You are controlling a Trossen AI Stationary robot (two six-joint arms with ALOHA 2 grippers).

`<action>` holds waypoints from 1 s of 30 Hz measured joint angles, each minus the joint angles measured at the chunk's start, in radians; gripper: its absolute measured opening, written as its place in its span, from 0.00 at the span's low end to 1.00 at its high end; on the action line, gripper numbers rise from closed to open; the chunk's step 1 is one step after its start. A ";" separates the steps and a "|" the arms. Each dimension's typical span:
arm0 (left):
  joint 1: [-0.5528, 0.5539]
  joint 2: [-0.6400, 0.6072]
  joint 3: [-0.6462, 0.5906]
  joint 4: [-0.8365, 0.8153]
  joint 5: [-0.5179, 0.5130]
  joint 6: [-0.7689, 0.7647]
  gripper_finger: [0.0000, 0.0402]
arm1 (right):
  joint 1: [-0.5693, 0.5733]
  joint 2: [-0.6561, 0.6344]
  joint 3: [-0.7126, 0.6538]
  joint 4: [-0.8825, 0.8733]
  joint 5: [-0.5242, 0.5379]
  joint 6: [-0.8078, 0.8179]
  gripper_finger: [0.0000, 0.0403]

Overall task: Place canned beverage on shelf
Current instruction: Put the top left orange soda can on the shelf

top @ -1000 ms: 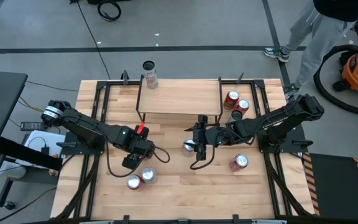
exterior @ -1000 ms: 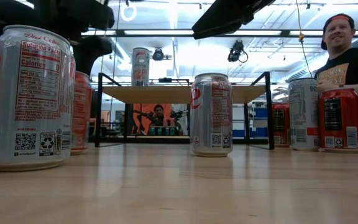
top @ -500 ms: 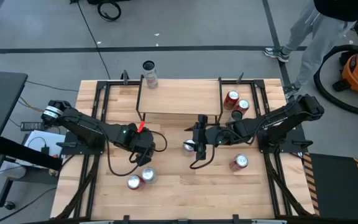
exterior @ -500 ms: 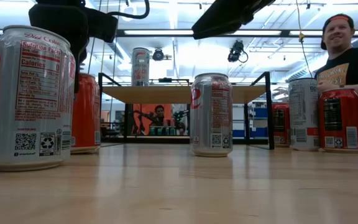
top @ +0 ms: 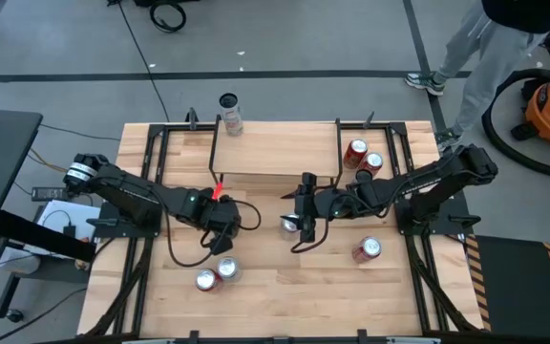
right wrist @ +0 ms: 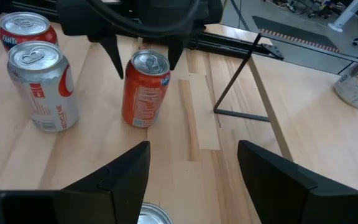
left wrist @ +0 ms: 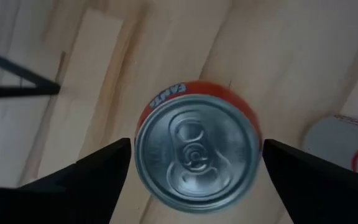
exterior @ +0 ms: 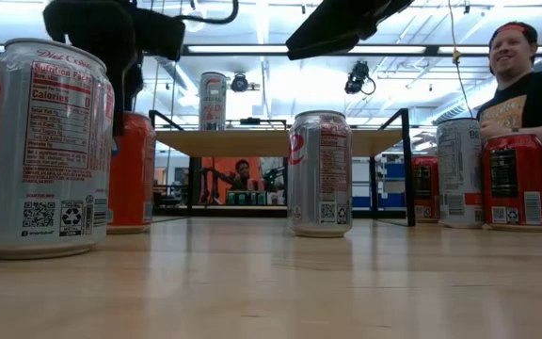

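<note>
A: What is near the left gripper (left wrist: 191, 180)?
B: Its fingers (left wrist: 86, 180) are wide open over an orange can (left wrist: 196, 151), not touching. Two cans (top: 215, 275) stand nearby.

A: And the right gripper (right wrist: 191, 186)?
B: Open above a silver can (top: 290, 225). The shelf (top: 275, 149) holds one can (top: 229, 113).

Cans, nine counted: one orange can (left wrist: 196, 148) between the left fingers (left wrist: 98, 174), one silver can (top: 289, 225) below the right fingers (right wrist: 120, 177), six elsewhere on the worktop (top: 275, 306), one tall can (top: 229, 116) on the single shelf (top: 275, 153).
</note>
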 joint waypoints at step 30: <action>0.010 0.000 -0.002 -0.004 0.005 0.576 0.84 | 0.019 0.000 0.000 0.003 0.000 0.016 0.63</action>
